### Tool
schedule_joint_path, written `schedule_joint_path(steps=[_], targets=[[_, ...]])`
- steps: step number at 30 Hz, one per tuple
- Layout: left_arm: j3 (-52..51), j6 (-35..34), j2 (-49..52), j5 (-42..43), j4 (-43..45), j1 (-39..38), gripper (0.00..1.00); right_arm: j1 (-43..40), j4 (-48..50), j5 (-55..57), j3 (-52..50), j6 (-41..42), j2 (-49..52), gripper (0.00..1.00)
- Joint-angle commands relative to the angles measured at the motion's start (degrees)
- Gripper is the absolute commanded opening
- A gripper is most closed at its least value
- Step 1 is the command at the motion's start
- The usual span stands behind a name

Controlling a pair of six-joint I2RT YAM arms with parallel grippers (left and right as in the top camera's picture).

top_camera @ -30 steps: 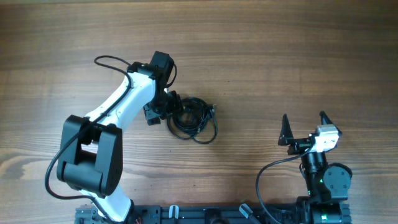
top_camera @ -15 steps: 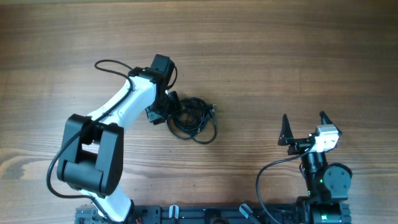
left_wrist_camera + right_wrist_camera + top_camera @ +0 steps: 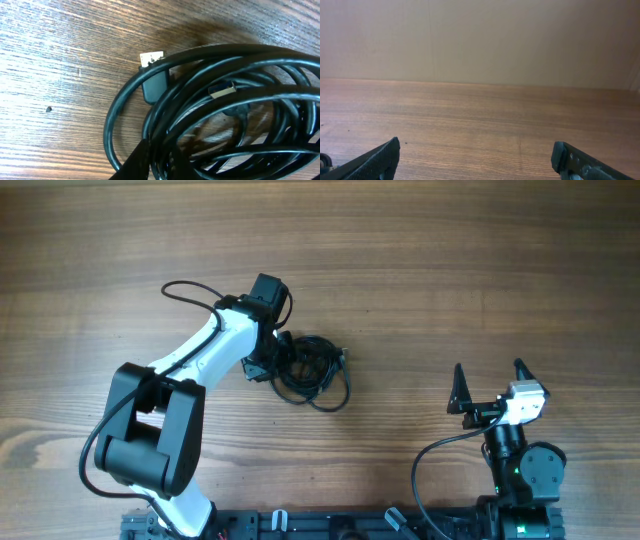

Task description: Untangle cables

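Since the earlier overhead view, our left arm has swung a little to the right. Its wrist now sits closer over the left edge of the tangle, and its fingers have drawn together. The cables (image 3: 310,370) lie where they lay then, and the right arm has not shifted.

We see the cables as one small looped bundle of thin black cord near the middle of the wooden surface (image 3: 450,260), with one loop trailing toward the lower right. The left tool (image 3: 268,362) is at the bundle's left side, touching it. From the left wrist view, its dark fingers (image 3: 132,162) show only at the bottom edge. They stand close together with several strands passing between them, so we read the tool as clamped on the cables. A flat plug with a bare metal end (image 3: 152,57) lies at the top left of the coil, resting on the surface. A second plug with a blue insert (image 3: 222,91) sits among the crossing strands, further inside the coil.

Our right tool (image 3: 490,385) is held well apart from the bundle, near the lower right of the surface. Its two fingers are spread wide and nothing is between them.
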Motion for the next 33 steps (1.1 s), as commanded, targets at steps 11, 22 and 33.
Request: schedule_joint_path(steps=[11, 22, 33], targets=[[3.96, -0.09, -5.40, 0.55, -2.45, -0.17, 0.04, 0.24, 0.15, 0.81, 0.00, 0.68, -0.11, 1.00], [3.96, -0.09, -6.58, 0.52, -2.69, -0.09, 0.04, 0.24, 0.15, 0.83, 0.00, 0.70, -0.11, 1.00], [3.96, 0.15, -6.69, 1.51, -4.50, -0.07, 0.04, 0.24, 0.15, 0.83, 0.00, 0.68, -0.11, 1.00]])
